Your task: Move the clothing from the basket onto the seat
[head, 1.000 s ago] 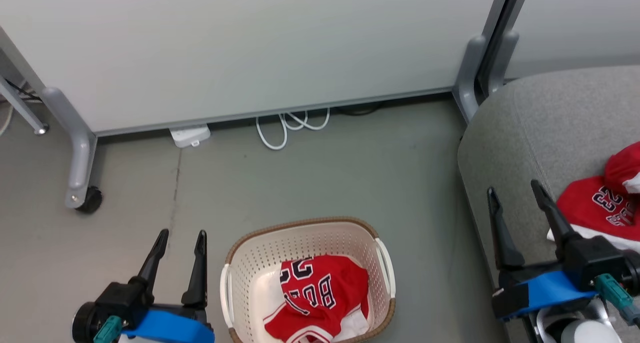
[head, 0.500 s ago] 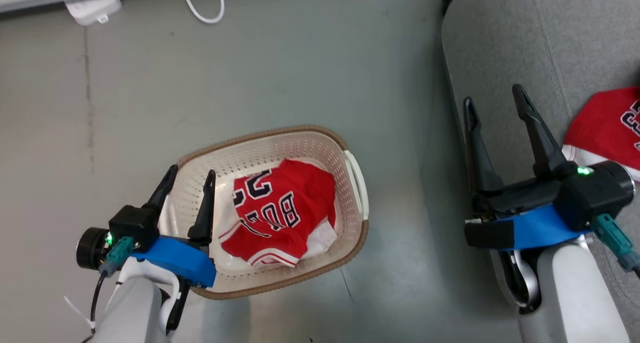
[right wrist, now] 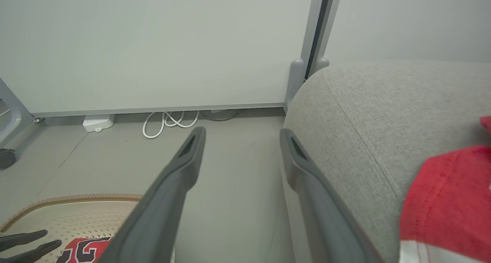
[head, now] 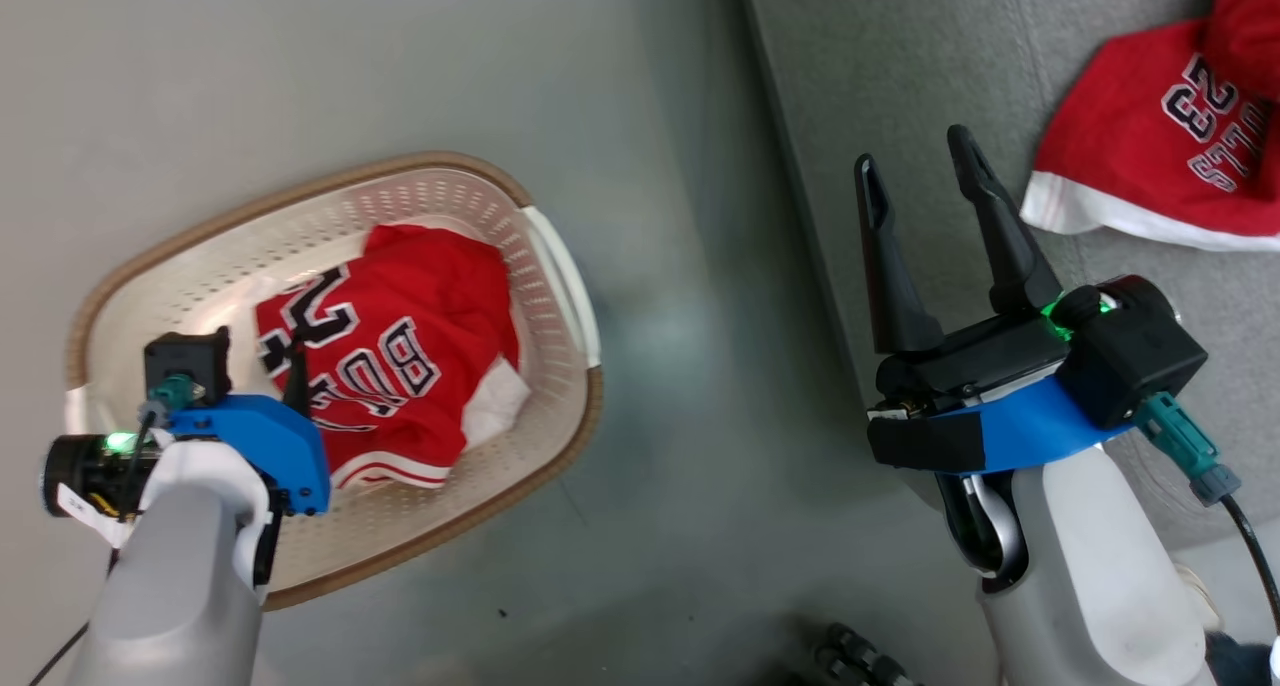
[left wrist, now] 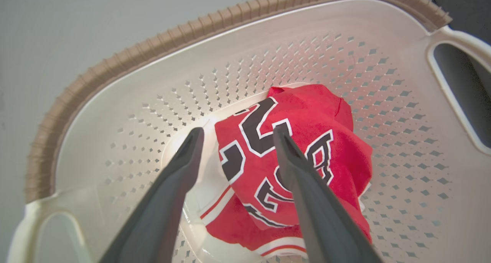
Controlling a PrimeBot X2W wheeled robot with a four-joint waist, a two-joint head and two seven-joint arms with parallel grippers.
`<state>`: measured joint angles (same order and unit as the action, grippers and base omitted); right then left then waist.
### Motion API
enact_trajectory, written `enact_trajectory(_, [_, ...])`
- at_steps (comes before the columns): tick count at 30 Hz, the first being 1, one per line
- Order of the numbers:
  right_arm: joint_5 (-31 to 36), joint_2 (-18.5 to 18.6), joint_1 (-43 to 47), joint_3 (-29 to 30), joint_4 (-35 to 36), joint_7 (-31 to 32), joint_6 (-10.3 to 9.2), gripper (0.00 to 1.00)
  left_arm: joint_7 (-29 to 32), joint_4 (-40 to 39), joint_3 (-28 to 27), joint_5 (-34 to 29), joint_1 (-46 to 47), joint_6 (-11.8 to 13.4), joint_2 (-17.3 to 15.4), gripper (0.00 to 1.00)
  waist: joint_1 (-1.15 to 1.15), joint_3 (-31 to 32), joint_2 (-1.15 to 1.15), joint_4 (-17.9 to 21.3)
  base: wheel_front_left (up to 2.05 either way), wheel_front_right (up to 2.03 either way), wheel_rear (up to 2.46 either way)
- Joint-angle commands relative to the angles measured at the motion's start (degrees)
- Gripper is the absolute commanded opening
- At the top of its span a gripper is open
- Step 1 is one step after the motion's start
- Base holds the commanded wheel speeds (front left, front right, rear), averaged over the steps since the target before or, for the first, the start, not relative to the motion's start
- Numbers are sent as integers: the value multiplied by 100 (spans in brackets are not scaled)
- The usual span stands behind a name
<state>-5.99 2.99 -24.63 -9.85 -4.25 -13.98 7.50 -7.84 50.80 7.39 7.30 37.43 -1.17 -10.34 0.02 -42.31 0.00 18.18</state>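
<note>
Two red pieces here: the jersey [head: 385, 356] lies crumpled inside the basket [head: 300, 191], and the other 23 garment [head: 1130, 146] is on the grey seat [head: 900, 66] right of the basket. My left gripper [left wrist: 238, 129] reaches into the basket over the jersey, jaws spread, empty. My right gripper [head: 914, 148], spread too, hovers over the seat edge nearest the basket.

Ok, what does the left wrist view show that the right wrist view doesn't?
Left wrist view: the basket's white handles and the red jersey's white trim. Right wrist view: the grey seat with a red garment on it, a white cable, the open right end effector. Both: the basket's brown rim, the jersey, the open left end effector.
</note>
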Motion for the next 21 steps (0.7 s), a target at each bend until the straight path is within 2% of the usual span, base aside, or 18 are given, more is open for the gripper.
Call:
enact_trajectory(1, [-109,-18,-121,-49,-55,-56,-2,100,91,123,-68,36,157,80,-94,100,-2,-304,0,335,0,0,0])
enact_trajectory(5, [-283,-19,-166,-167,-163,-107,-2,100,338,437,-236,162,273,364,-177,100,-2,-417,0,487,0,0,0])
enact_trajectory(7, [-360,-19,-184,-222,-185,-115,-2,100,428,542,-309,238,320,408,-189,100,-2,-471,0,551,0,0,0])
enact_trajectory(18, [-477,-18,-232,-217,-33,-125,-2,100,873,912,-571,706,510,379,-87,98,-2,-635,0,654,0,0,0])
enact_trajectory(19, [-473,-18,-239,-216,-27,-125,-2,100,913,937,-536,697,515,365,-86,47,-2,-635,0,653,0,0,0])
enact_trajectory(20, [-473,-18,-246,-216,-21,-125,-3,100,925,954,-500,682,517,332,-79,21,-2,-634,0,653,0,0,0])
enact_trajectory(21, [-477,-18,-252,-216,-13,-125,-2,100,926,967,-482,685,517,317,-76,0,-2,-632,0,652,0,0,0])
